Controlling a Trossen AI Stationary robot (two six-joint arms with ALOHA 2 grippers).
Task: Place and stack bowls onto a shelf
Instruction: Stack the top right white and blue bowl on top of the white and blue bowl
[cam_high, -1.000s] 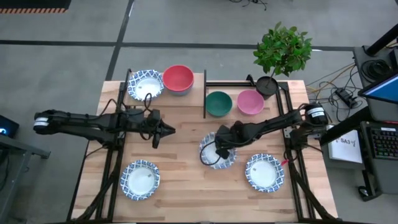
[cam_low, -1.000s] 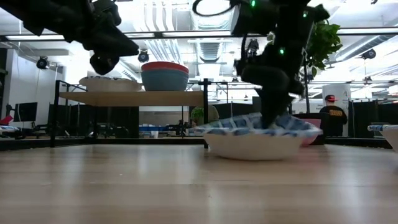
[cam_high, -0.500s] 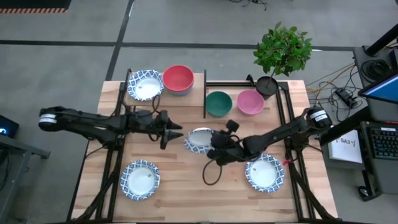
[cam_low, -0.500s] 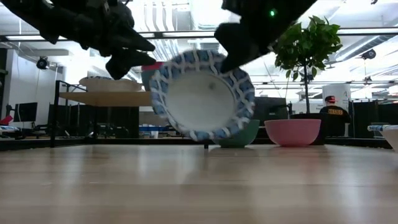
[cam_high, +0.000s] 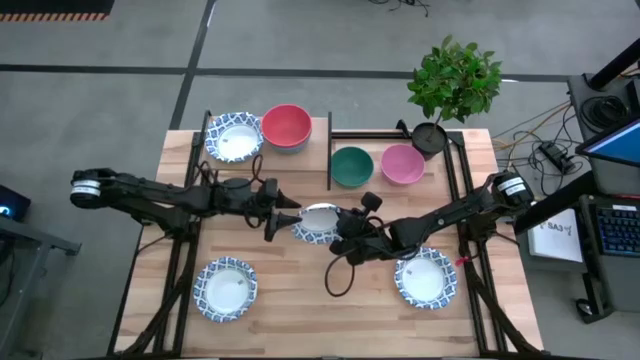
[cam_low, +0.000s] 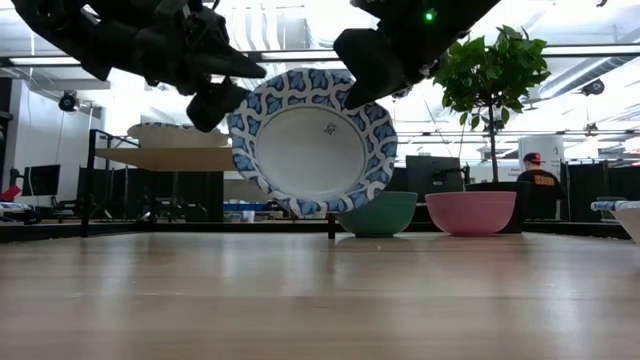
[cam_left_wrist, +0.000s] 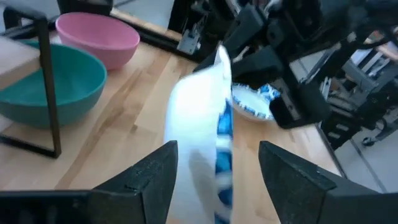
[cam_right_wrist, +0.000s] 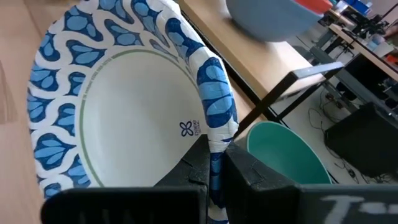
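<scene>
My right gripper (cam_high: 338, 230) is shut on a shallow white bowl with a blue patterned rim (cam_high: 318, 220), held up on edge above the table's middle, its hollow facing the near edge (cam_low: 312, 140). My left gripper (cam_high: 290, 213) is open at the bowl's left side, one finger on each side of its rim (cam_left_wrist: 219, 134). On the shelf (cam_low: 200, 158) at the far left stand another patterned bowl (cam_high: 233, 137) and a red bowl (cam_high: 286, 127) stacked in a blue one (cam_low: 265, 130). My right gripper pinches the bowl's blue rim (cam_right_wrist: 214, 134) between its two fingers, one on the hollow side and one on the outside. It comes from the table's right. The bowl is lifted clear of the table and stands nearly on edge. My left gripper: I cannot tell whether its fingers touch the rim.
A green bowl (cam_high: 352, 166) and a pink bowl (cam_high: 402, 164) sit on the table at the far right, beside a black frame (cam_high: 330, 150) and a potted plant (cam_high: 430, 138). Two more patterned bowls (cam_high: 225, 288) (cam_high: 425, 277) lie near the front edge.
My right gripper has lifted the patterned bowl off the table, tipped it onto its edge and carried it up and toward the left. My left gripper has moved right toward the bowl and opened, so its fingers now stand on either side of the rim.
</scene>
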